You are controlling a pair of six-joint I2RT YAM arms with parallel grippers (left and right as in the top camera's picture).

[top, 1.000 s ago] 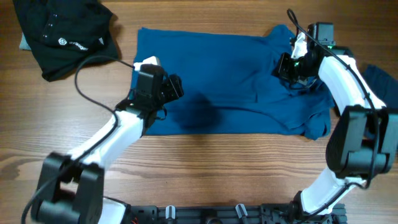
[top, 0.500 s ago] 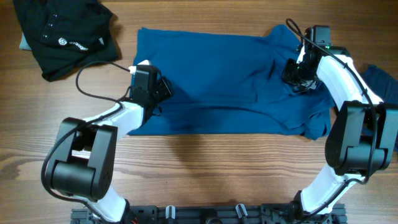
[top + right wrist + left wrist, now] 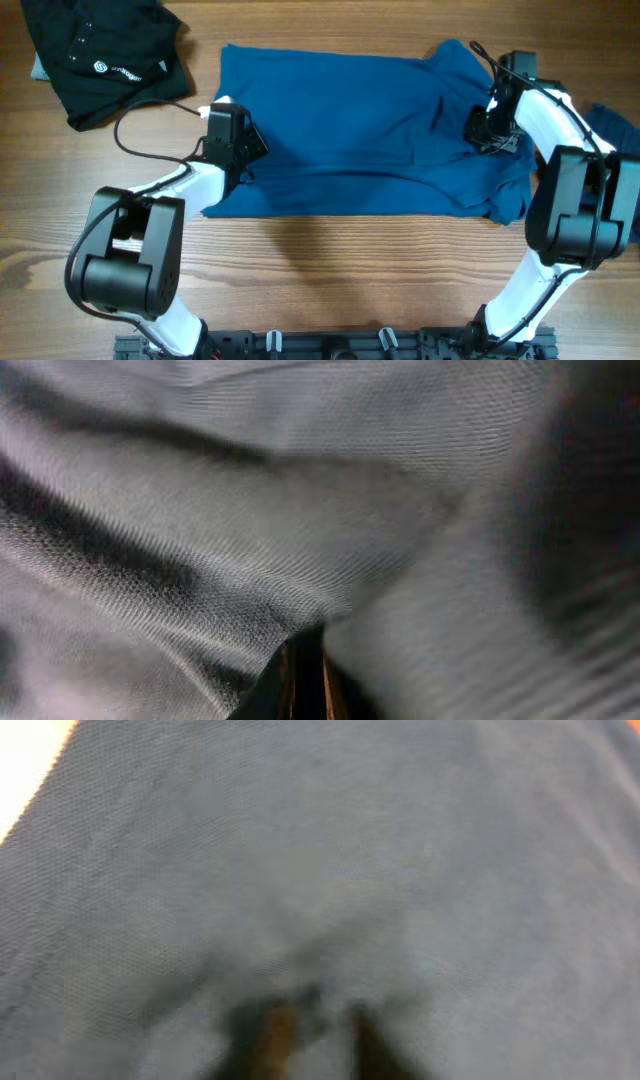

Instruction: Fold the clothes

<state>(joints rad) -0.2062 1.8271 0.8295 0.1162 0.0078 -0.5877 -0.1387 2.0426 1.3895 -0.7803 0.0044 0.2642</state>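
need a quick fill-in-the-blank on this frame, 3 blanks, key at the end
1. The T-shirt spread across the wooden table is ____.
2. The crumpled garment in the table's far left corner is ____.
3. The right hand is on the T-shirt's right side, and the left hand is at its ____ edge.

Missing words: blue; black; left

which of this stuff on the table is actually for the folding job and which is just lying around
For the job: blue T-shirt, spread out in the middle; left tool and right tool, both down on the T-shirt.
Lying about: darker blue garment at the right edge; black garment, bunched in the far left corner, untouched.
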